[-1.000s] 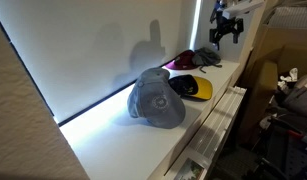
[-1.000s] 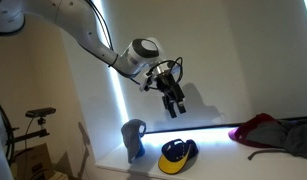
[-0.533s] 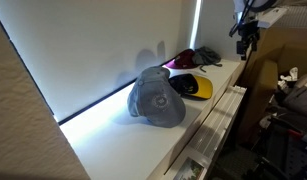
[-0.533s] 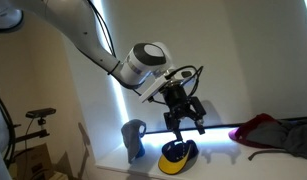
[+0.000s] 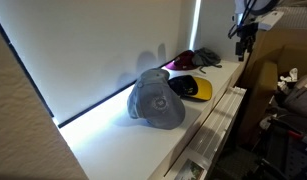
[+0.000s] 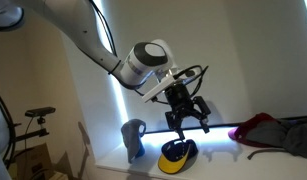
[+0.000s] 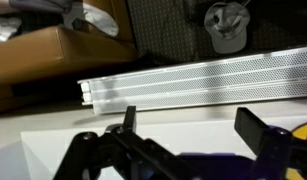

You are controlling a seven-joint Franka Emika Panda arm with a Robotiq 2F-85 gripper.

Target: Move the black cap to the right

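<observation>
Above a white ledge point(image 5: 108, 130), the gripper point(image 6: 188, 124) hangs with jaws spread wide, holding nothing, near the black cap point(image 6: 178, 153), which lies just beside the grey cap point(image 6: 133, 138). A pinch on the soft crown alone could slip, or a careless drag could tip the cap off the ledge. Cardboard boxes point(image 7: 53, 55) crowd the dim room below.

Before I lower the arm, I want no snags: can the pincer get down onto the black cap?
Probably yes. The pincer hangs open in the air above the black cap, with nothing between them; the grey cap sits apart to one side. It may need to shift sideways first.
</observation>
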